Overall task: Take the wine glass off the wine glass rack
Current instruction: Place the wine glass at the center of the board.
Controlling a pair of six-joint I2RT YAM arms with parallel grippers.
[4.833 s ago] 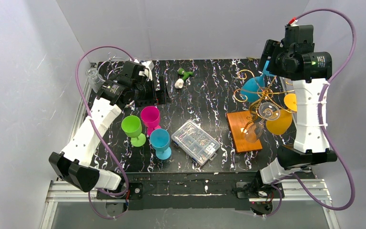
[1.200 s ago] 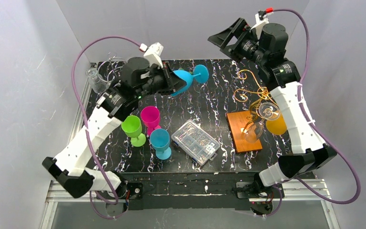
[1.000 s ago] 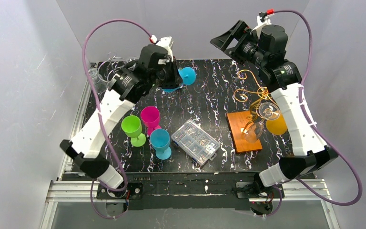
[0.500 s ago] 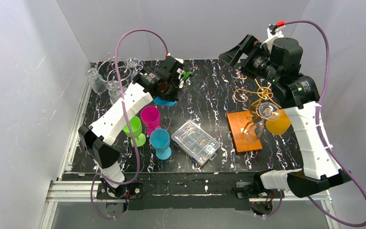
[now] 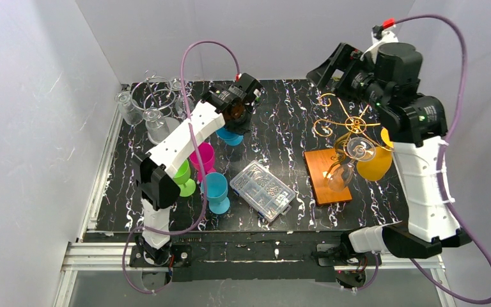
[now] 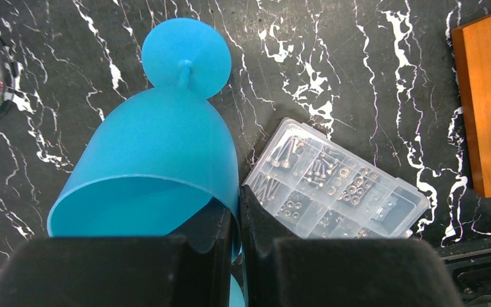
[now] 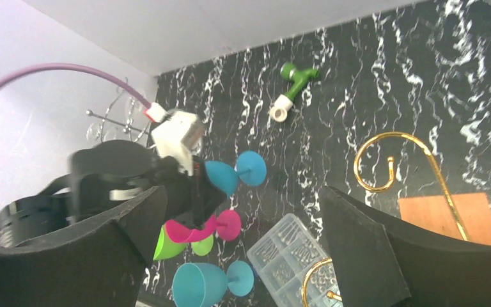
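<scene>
On the table (image 5: 281, 115), the wine glass rack (image 5: 323, 182) at three o'clock has given up the blue wine glass (image 6: 160, 147): my left end effector (image 6: 238, 211), pinching its rim, has swung it to eleven o'clock. Only setting down remains, I judge; the right end effector (image 7: 241, 192) hangs spread.

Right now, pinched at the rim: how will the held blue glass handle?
Held blue glass looks matte plastic: probably light, stiff, not fragile. Left gripper pinches one wall only; it may swing. Thin stem, round foot: likely rolls if laid sideways.
</scene>
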